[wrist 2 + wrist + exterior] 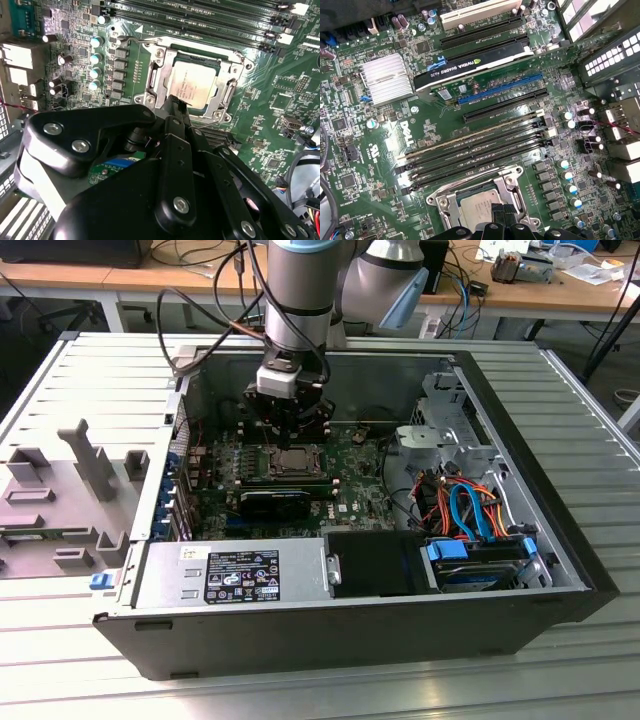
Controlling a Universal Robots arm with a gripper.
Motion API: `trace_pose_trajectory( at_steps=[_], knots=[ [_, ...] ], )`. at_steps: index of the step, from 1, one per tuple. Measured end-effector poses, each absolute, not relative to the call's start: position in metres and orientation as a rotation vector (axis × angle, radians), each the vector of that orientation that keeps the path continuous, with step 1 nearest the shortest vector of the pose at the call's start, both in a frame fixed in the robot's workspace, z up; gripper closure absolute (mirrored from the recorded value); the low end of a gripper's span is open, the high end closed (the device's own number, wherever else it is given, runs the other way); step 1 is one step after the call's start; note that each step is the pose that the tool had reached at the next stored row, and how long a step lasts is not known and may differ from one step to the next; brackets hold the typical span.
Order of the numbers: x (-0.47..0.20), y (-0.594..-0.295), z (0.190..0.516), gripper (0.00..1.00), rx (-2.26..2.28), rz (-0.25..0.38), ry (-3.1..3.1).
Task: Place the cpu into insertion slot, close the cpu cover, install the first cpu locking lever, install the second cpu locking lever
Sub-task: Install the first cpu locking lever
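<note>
Tool time, folks: our black multi-link tool (176, 107) hangs directly over the small square socket with its silver metal rim (155, 75) on the green circuit board (260, 115), fingertips pressed together with nothing between them, their tip right above the socket. We see the flat square chip with the dull silver-grey top (192, 85) already lying in that socket, and the thin silver frame plate with a square window (227, 92) folded down flat around it, so the chip shows through the window. We make out a thin wire lever (127, 38) along one side of the socket; whether it is latched we cannot tell. Over in the first wrist view, the long dark memory slots (470, 150) run parallel just beside the socket, and the long black expansion card (470, 67) sits well beyond them. In the exterior view, the open grey computer case (560, 540) lies on its side on the slatted metal table (80, 370), tool deep inside.
</note>
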State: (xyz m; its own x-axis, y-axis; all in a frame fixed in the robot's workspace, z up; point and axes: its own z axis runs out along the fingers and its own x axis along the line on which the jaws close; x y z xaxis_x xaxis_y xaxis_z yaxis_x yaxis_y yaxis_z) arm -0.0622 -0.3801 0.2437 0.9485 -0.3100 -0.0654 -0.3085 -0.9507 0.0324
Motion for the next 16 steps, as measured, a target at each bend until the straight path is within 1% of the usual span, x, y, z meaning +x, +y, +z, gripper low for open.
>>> trace_pose_trajectory(
  at_steps=[16],
  knots=[
    [-0.0622,-0.3802,0.2437,0.89,3.096,-0.107,-0.339]
  ],
)
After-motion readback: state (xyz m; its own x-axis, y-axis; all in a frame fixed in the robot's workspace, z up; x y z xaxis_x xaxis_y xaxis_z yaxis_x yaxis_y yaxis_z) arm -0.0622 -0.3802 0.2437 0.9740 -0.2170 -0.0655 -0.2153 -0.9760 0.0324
